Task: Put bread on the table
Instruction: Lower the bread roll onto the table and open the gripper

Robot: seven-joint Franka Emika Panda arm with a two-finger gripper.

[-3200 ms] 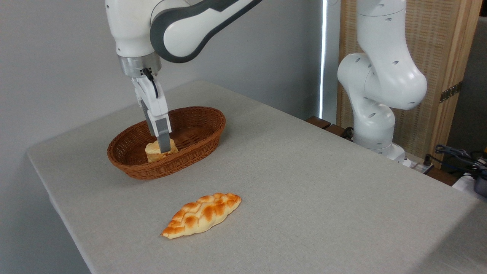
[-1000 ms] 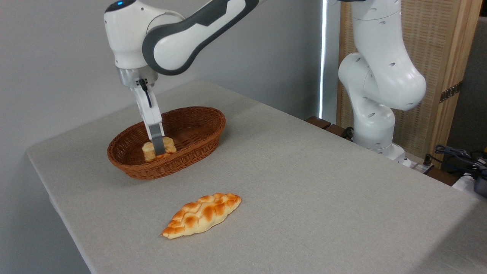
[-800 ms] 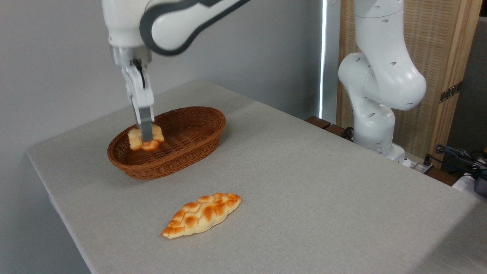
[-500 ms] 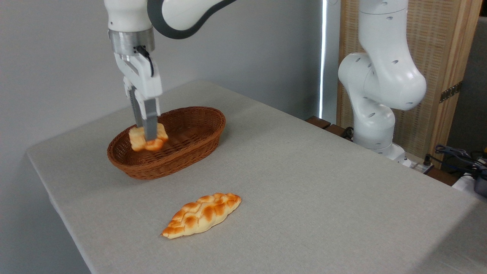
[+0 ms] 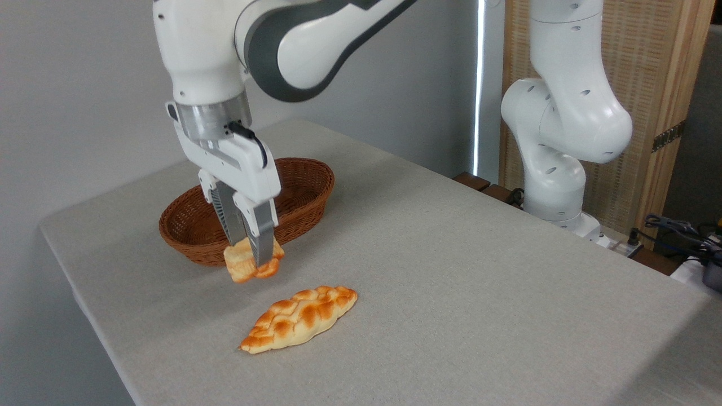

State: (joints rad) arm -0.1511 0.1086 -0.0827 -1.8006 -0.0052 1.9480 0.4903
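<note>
Bread (image 5: 252, 267), small, chunky, pale with orange edges, pinched between the gripper (image 5: 251, 256) fingers, held in the air left of frame centre, in front of the wicker basket (image 5: 304, 192) rim. Carry step, by the look of it. Next: lower onto bare woven grey table (image 5: 451, 270), clear of the braided loaf (image 5: 299, 317) just below, then open the fingers.
</note>
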